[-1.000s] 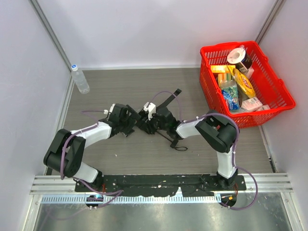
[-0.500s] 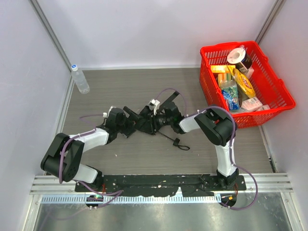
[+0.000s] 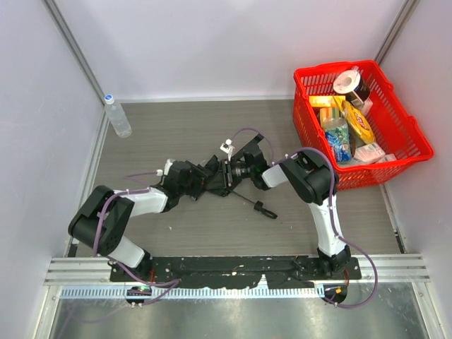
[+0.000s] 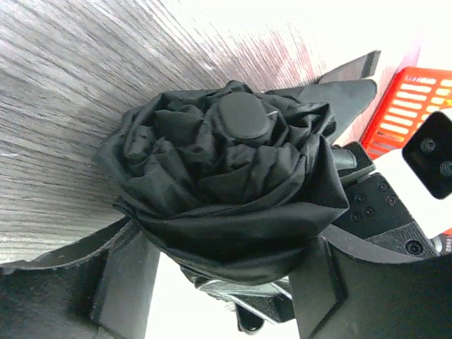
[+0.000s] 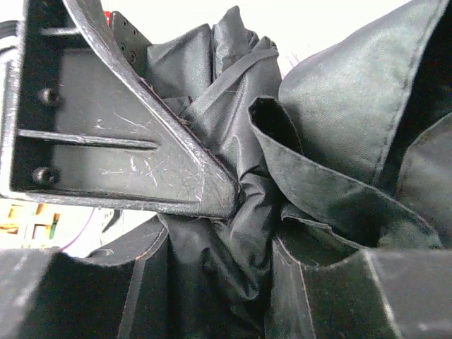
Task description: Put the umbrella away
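Clamping umbrella (image 4: 226, 176) fabric, right gripper (image 5: 233, 275) jaws sit half-closed; left gripper (image 4: 226, 244) jaws flank it, grip unclear.

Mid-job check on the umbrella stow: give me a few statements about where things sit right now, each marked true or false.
1. The umbrella is bunched into a bundle between the left end effector and the right end effector. True.
2. The umbrella is already inside the red basket. False: it is at the middle of the table, left of the basket.
3. The right end effector is clamped on umbrella fabric. True.
4. The red basket is empty. False: it holds packaged groceries.
5. The water bottle is beside the basket. False: it is at the table's far left edge, across from the basket.
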